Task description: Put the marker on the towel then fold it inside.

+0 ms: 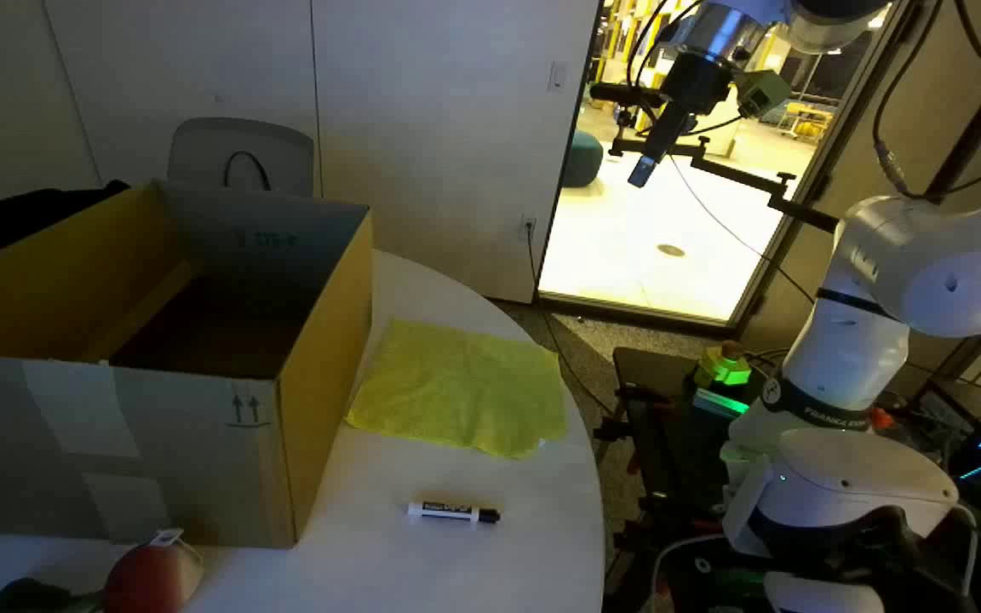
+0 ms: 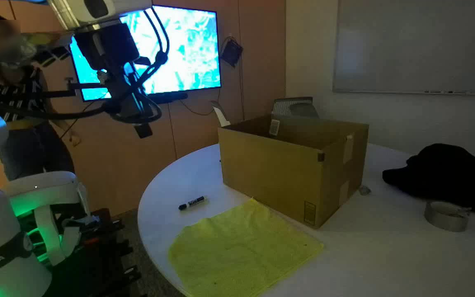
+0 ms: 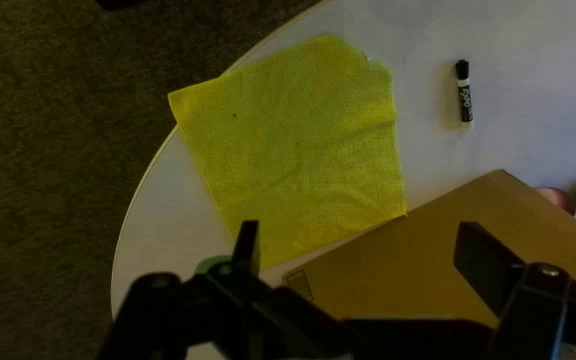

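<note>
The marker (image 1: pixel 454 512), black and white, lies on the white table beside the towel (image 1: pixel 465 387), a small gap apart. The marker also shows in an exterior view (image 2: pixel 192 203) and in the wrist view (image 3: pixel 464 95). The yellow-green towel is spread flat, slightly wrinkled; it shows in an exterior view (image 2: pixel 241 251) and in the wrist view (image 3: pixel 298 150), where one corner sticks out past the table's edge. My gripper (image 3: pixel 355 245) is open and empty, its fingers wide apart. It is high above the table in both exterior views (image 1: pixel 642 170) (image 2: pixel 142 130).
A large open cardboard box (image 1: pixel 192 443) stands on the table (image 1: pixel 422 570) right beside the towel. A red round object (image 1: pixel 154 579) lies by the box. A tape roll (image 2: pixel 446 216) and black cloth (image 2: pixel 452 177) lie beyond it. A person (image 2: pixel 19 103) stands behind the arm.
</note>
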You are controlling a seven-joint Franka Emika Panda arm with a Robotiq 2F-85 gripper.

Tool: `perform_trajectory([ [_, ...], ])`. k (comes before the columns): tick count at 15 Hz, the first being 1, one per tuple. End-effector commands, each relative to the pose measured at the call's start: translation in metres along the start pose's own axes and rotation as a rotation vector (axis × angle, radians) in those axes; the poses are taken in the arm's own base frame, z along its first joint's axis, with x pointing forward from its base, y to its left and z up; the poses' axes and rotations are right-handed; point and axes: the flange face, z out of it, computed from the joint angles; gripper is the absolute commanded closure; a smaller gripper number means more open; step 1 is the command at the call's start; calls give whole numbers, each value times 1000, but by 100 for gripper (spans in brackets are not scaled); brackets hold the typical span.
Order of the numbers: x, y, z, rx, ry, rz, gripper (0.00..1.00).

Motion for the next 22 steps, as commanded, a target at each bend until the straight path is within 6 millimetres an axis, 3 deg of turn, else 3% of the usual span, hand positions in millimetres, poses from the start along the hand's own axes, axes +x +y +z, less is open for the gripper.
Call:
perform_trajectory([
  [1,1,0,-2,0,2,0,0],
  [5,3,-9,7,3,-6,-26,0],
  [7,13,-30,23,-3,-30,-71,0],
  [10,22,-86,59,9,-70,-167,0],
  [13,19,-148,101,45,-113,-285,0],
  [18,-12,-237,170,65,-172,-425,0],
  [22,-40,-276,219,93,-201,-473,0],
])
